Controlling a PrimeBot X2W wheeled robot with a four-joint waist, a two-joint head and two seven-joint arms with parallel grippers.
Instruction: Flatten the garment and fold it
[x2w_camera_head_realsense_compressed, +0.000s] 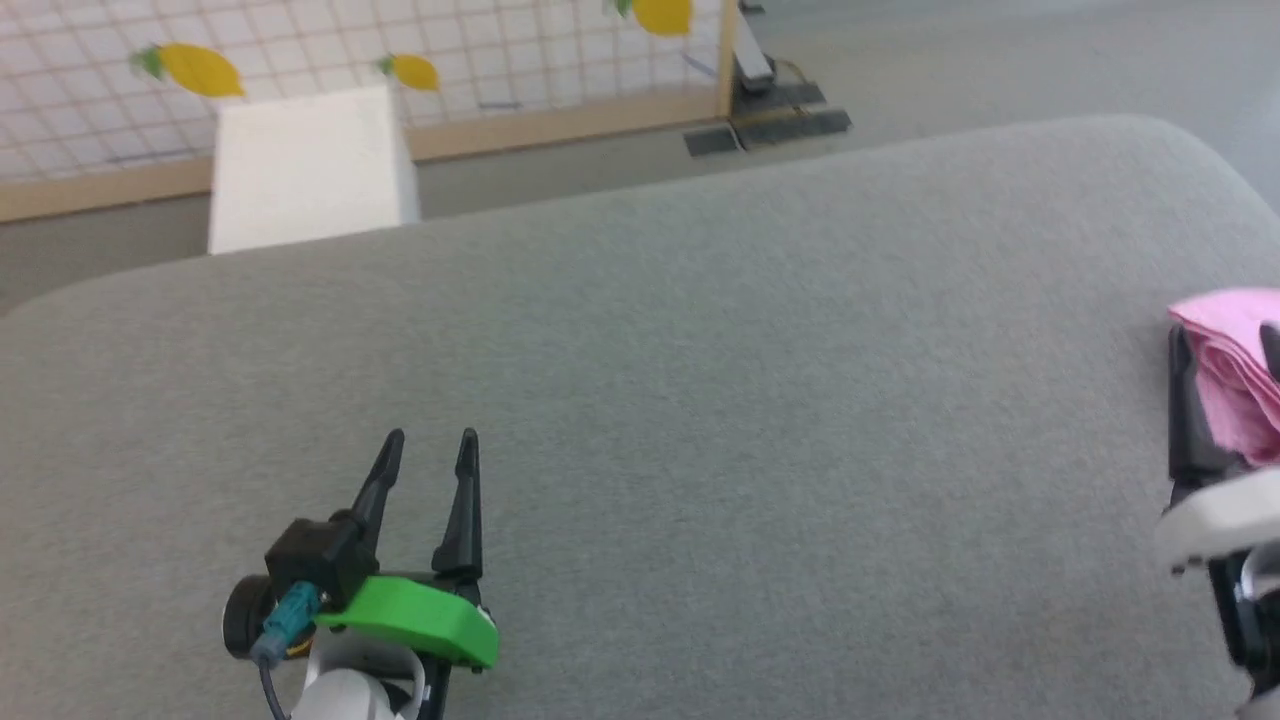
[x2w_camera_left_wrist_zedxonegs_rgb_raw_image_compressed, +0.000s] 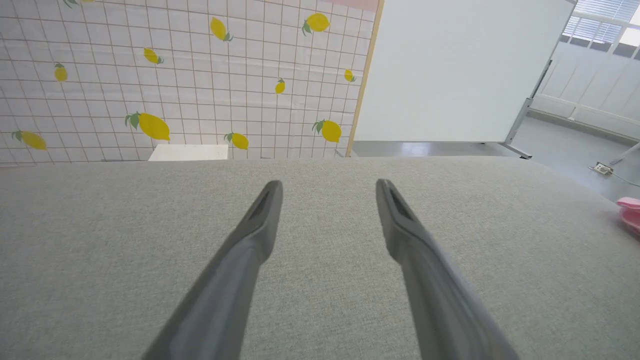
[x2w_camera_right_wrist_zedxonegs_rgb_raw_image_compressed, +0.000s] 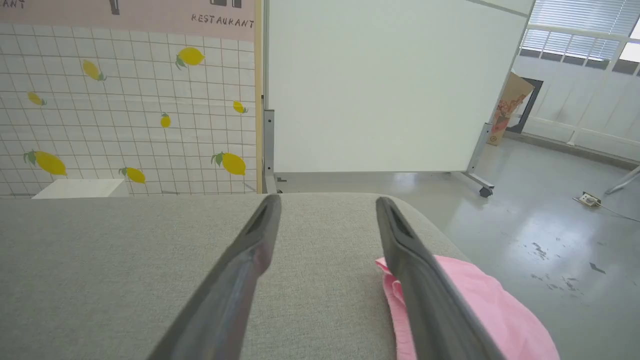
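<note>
Left claw (x2w_camera_head_realsense_compressed: 430, 440) spread wide, empty, head view, right claw (x2w_camera_right_wrist_zedxonegs_rgb_raw_image_compressed: 327, 200) spread wide, right wrist view, garment (x2w_camera_right_wrist_zedxonegs_rgb_raw_image_compressed: 480, 305) below the claw

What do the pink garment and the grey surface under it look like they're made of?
The garment looks like thin, soft, matte cloth, perhaps cotton: it lies in limp folds. The grey surface looks like matte woven upholstery: fine weave, rounded corners.
</note>
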